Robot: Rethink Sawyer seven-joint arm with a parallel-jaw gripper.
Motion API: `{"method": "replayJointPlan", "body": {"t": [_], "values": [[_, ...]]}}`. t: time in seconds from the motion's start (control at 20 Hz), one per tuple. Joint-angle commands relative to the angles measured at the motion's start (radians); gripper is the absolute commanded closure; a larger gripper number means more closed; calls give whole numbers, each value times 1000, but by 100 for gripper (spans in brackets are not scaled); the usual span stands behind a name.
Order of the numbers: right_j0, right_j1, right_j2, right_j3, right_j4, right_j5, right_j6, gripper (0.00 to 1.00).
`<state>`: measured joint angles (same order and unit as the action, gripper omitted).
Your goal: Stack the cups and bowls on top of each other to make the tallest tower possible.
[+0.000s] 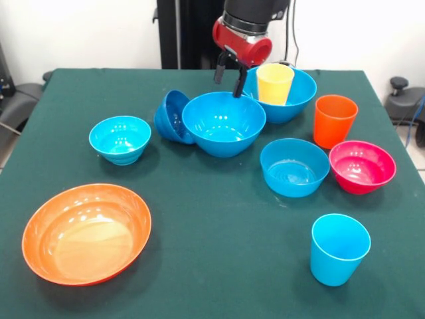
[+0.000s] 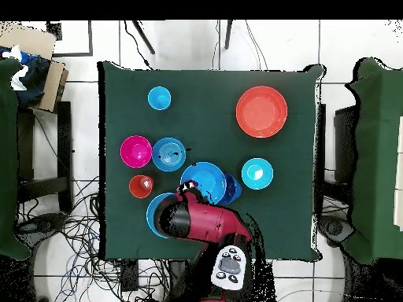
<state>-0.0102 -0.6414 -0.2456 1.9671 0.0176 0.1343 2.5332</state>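
Observation:
My gripper [image 1: 228, 78] is open and empty. It hangs over the far rim of a large blue bowl [image 1: 224, 123], between that bowl and a second large blue bowl [image 1: 292, 100] that holds the yellow cup [image 1: 274, 83]. A small dark blue bowl [image 1: 171, 116] leans tilted against the first bowl's left side. The orange cup [image 1: 334, 119], magenta bowl [image 1: 362, 166], medium light blue bowl [image 1: 294, 166] and light blue cup [image 1: 339, 248] stand apart on the right. A cyan bowl [image 1: 120, 138] and the wide orange bowl [image 1: 86, 232] sit on the left. In the overhead view the arm [image 2: 201, 224] hides the yellow cup.
The green table [image 1: 219, 266] ends at its edges on all sides. Other tables [image 2: 378, 157] stand beside it, and cables [image 2: 71, 224] lie on the floor.

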Motion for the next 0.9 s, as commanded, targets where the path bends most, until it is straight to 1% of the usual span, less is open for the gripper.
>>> {"method": "replayJointPlan", "body": {"t": [0.05,0.2,0.5,0.7,0.9], "values": [[21,52,84,15,-61,18,16,0],[26,73,75,19,-67,-20,28,0],[17,85,77,28,-81,-54,36,0],[13,89,76,30,-85,-64,43,0],[-5,83,86,35,-91,-62,38,0]]}}
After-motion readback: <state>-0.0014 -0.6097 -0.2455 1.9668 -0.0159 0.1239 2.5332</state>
